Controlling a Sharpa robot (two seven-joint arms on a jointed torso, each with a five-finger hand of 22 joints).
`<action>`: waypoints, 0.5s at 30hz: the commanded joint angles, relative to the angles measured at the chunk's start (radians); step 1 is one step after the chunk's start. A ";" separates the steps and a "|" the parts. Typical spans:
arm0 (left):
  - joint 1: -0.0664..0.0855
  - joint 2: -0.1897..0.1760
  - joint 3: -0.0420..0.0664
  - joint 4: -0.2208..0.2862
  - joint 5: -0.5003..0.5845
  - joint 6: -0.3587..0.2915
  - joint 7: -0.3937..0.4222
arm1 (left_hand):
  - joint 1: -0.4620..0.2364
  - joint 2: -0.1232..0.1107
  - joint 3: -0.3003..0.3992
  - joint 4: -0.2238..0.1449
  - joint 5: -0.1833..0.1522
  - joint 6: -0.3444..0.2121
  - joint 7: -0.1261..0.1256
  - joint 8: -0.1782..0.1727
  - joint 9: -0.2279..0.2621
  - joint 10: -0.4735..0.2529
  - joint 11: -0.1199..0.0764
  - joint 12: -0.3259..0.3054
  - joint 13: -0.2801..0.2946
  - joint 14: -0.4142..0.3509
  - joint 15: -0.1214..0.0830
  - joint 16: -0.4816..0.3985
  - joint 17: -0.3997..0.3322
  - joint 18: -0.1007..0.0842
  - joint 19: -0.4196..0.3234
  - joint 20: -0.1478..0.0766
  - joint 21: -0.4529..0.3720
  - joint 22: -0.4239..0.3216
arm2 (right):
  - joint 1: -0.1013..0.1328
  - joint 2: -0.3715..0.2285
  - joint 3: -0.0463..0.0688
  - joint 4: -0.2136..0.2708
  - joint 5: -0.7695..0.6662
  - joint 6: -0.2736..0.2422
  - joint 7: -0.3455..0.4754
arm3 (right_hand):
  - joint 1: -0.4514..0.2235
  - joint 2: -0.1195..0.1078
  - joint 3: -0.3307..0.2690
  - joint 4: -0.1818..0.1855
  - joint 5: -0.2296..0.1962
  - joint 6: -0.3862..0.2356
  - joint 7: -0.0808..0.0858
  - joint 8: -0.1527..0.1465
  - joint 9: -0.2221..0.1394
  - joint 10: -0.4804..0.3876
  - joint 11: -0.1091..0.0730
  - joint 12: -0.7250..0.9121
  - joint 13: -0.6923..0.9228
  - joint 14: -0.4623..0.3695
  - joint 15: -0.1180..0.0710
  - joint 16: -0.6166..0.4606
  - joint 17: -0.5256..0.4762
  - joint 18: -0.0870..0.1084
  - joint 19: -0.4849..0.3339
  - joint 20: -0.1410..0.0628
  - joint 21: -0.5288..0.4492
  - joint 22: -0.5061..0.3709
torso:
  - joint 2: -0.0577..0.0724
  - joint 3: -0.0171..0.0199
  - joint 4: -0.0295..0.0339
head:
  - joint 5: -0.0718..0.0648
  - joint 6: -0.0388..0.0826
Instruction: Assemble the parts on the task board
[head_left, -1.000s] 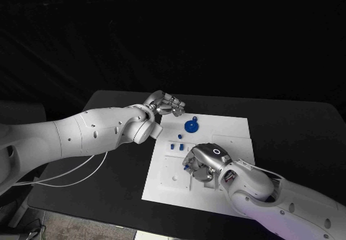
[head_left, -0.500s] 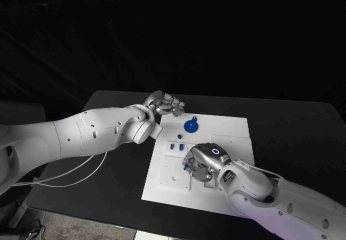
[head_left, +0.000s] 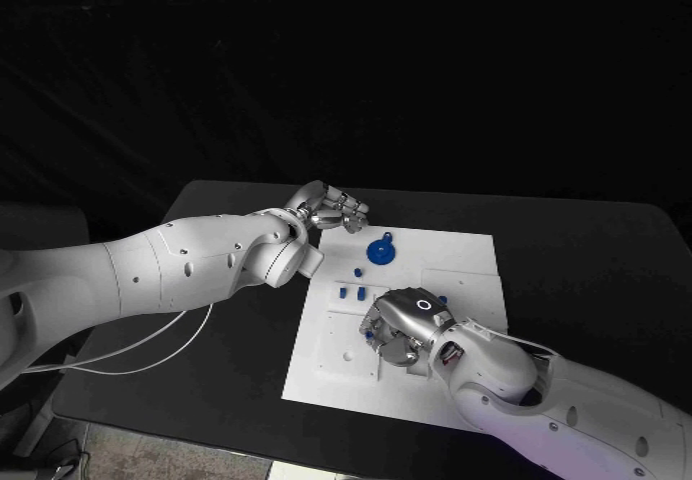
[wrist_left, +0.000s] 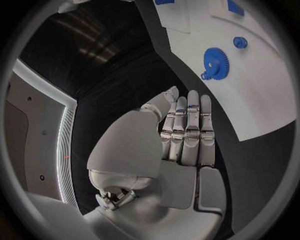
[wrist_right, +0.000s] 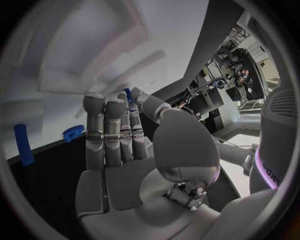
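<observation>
- A small blue part shows at the fingertips of the right hand, which hovers low over the middle of the white task board. It looks pinched, though the grip is partly hidden.
- To seat it well, lower straight and slowly, and let go only once it sits in its recess.
- A blue gear lies near the board's far edge, with smaller blue pieces between it and the right hand.
- The left hand hovers over the black table by the board's far corner, its fingers bent, close together and holding nothing.
</observation>
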 joint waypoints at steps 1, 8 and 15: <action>0.001 0.002 0.001 0.002 0.006 0.014 0.003 | -0.003 0.005 -0.003 0.002 0.002 -0.005 0.005 -0.003 0.000 -0.006 0.004 0.006 -0.001 -0.009 -0.001 -0.004 -0.001 0.003 0.001 0.008 -0.004 -0.004 | -0.006 0.000 -0.008 -0.003 -0.022 0.062 -0.011 | 0.001 0.013 -0.007 0.001 0.000 0.005 0.001 0.004 0.001 -0.001 0.001 0.003 0.002 0.001 -0.001 -0.005 0.001 0.014 0.046 -0.007 -0.005 0.046 | 0.000 0.0001 -0.0008 | 0.001 -0.001; 0.001 0.002 0.001 0.002 0.006 0.018 0.001 | -0.003 0.004 -0.003 0.002 0.002 -0.006 0.005 -0.003 -0.001 -0.006 0.004 0.005 -0.001 -0.009 -0.001 -0.004 -0.001 0.004 0.001 0.009 -0.004 -0.006 | -0.006 -0.001 -0.011 -0.005 -0.026 0.056 -0.016 | -0.012 0.006 -0.023 0.011 0.021 -0.010 0.004 0.003 -0.001 -0.021 0.006 0.003 0.000 -0.001 0.002 -0.006 -0.002 0.015 0.045 -0.005 -0.019 0.042 | 0.000 0.0009 -0.0007 | 0.001 -0.001; 0.001 -0.001 0.001 0.003 0.006 0.020 -0.003 | -0.004 0.004 -0.003 0.003 0.001 -0.007 0.005 -0.003 0.000 -0.010 0.005 0.005 -0.001 -0.012 0.001 -0.005 -0.002 0.005 0.002 0.010 -0.005 -0.011 | -0.005 -0.007 -0.012 -0.006 -0.009 0.002 -0.024 | -0.037 -0.044 -0.083 0.039 0.014 -0.128 0.027 0.002 -0.005 -0.130 0.042 0.002 -0.002 0.000 0.027 -0.006 -0.010 0.034 0.046 0.017 -0.061 0.024 | 0.000 0.0010 -0.0004 | -0.002 0.002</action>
